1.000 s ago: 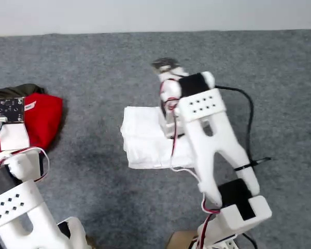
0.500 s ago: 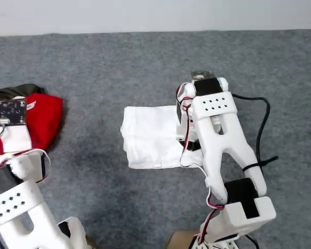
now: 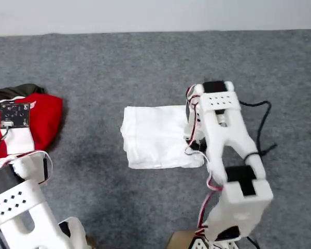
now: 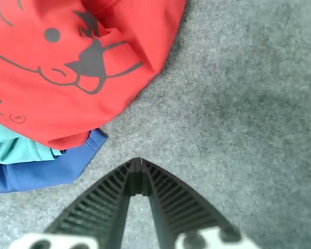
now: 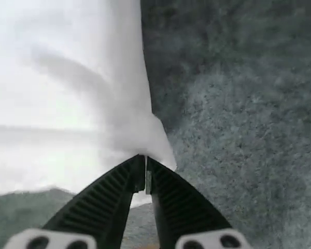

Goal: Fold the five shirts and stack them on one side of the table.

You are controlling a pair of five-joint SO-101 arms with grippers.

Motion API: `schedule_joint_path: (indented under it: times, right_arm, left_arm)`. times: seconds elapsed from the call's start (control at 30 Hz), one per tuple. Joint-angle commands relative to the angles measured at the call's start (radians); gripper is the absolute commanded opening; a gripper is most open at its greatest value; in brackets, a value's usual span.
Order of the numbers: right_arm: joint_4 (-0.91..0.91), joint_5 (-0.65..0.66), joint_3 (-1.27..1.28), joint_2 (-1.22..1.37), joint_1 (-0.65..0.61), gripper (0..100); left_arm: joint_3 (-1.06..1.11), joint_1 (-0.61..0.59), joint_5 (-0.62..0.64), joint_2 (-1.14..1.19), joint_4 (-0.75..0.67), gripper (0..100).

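1. The white shirt [image 3: 158, 136] lies folded into a rough rectangle near the middle of the grey tabletop [image 3: 103, 67], flat, with a few creases across it.
2. The right arm [image 3: 225, 135] stands over the shirt's edge on the robot's right side and covers part of that border from above.
3. The right claw [image 5: 145, 162] is pressed together, its two black ribbed fingers [image 5: 103, 199] meeting at the tip. The tip sits right at the white shirt's edge by a corner, where cloth meets bare tabletop. I cannot tell whether any cloth is caught between the fingers.
4. A stack [image 3: 36, 111] of folded shirts rests at the left side of the tabletop. The red shirt [image 4: 67, 67] is on top, with a dark cartoon drawing on it.
5. Under the red one, a blue shirt [image 4: 46, 168] pokes out at the bottom, and a teal shirt [image 4: 13, 148] shows between the two. From above, a dark shirt [image 3: 15, 91] peeks out along the stack's far edge.
6. The left arm [image 3: 15, 199] is at the near left corner, with its wrist over the near part of the stack.
7. The left claw [image 4: 140, 167] is pressed together tip to tip, over bare tabletop just beside the blue shirt's corner.
8. The white shirt and the stack lie well apart, with bare grey tabletop between them.
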Motion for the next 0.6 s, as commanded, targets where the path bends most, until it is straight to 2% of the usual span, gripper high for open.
schedule_joint_path:
  times: [0.0,0.27,0.57]
  right_arm:
    - [-0.001,-0.012,-0.006,0.061,-0.051,1.0]
    - [0.077,-0.009,-0.005,0.033,-0.189,1.0]
    - [0.065,0.04,-0.071,-0.125,-0.062,1.0]
  left_arm:
    - [-0.01,0.0,-0.009,-0.011,-0.017,0]
    - [-0.004,-0.002,-0.009,-0.011,-0.017,0]
    - [-0.004,-0.002,-0.009,-0.011,-0.015,0]
